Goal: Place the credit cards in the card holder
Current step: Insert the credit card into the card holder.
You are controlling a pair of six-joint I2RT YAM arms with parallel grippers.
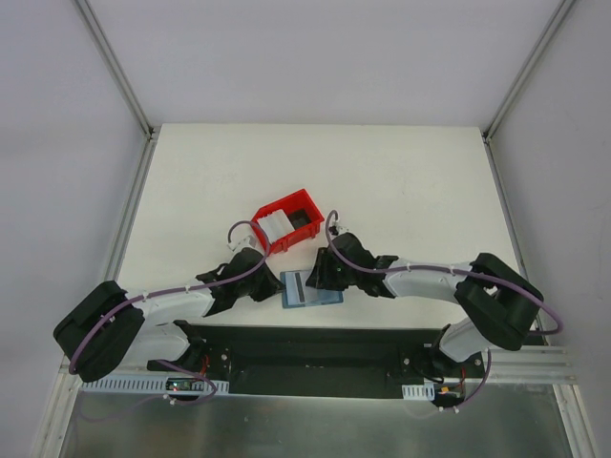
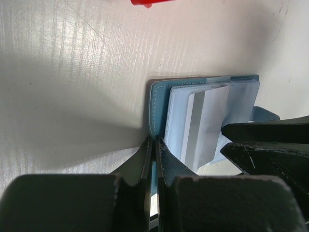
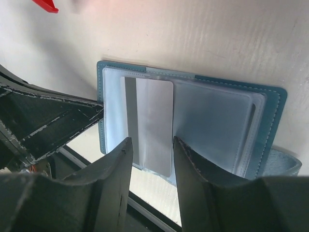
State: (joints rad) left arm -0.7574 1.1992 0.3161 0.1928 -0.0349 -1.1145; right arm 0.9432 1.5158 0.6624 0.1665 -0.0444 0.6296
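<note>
"Where's the card holder (image 1: 326, 296) sitting?"

"Lying open, face up, close to the near edge of the worktop (image 1: 410, 181), just ahead of the black base plate (image 1: 315, 358). It has a teal cover with pale stitching and lighter blue pockets inside; a clasp tab pokes out from under one end."

"And the credit card (image 3: 152, 111)?"

"One pale grey card, a dark stripe down one long side; it lies over the half nearer the left arm, its near end tipped up a little. Whether its far end is under the pocket's lip, I can't tell."

"Who's holding what?"

"The right fingers (image 1: 313, 277) are drawn in to the card's width, one on each long edge, now opening; the left fingers (image 1: 275, 286) are pinched tight on the holder's cover edge."

"Any room to move?"

"Tight at the holder; both arms crowd it from either side. The red bin (image 1: 304, 205) stands just beyond, apart from it, with something white inside; past that, bare worktop runs out to the side rails (image 1: 134, 205)."
</note>
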